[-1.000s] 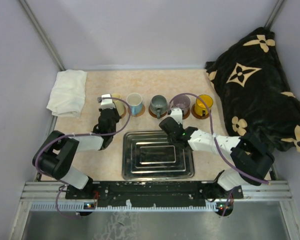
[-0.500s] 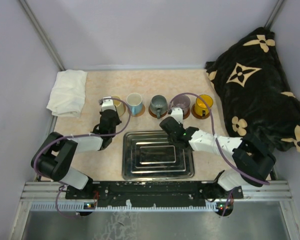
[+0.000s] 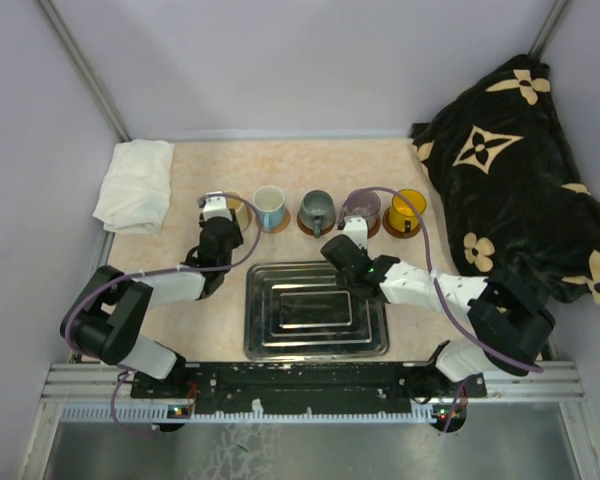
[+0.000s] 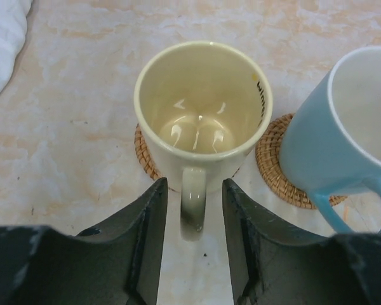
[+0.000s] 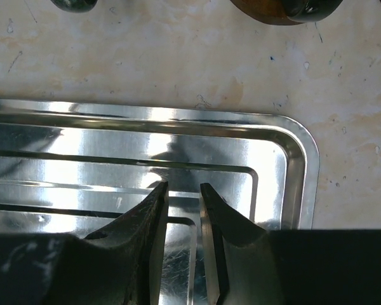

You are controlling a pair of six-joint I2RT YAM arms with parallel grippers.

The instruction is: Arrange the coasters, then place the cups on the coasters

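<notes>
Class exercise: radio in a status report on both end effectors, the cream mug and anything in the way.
Left end effector open, straddling cream mug handle, not gripping. Mug seated on its coaster. Right end effector empty, nearly closed, over tray. Blue mug close beside.

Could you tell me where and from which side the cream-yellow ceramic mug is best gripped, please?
Probably by its handle, from the near side. The cream-yellow ceramic mug stands upright on a woven round coaster with the handle pointing back at the left tool, already between the parted jaws. The light blue mug crowds its right side, so a rim grip looks tighter.
</notes>
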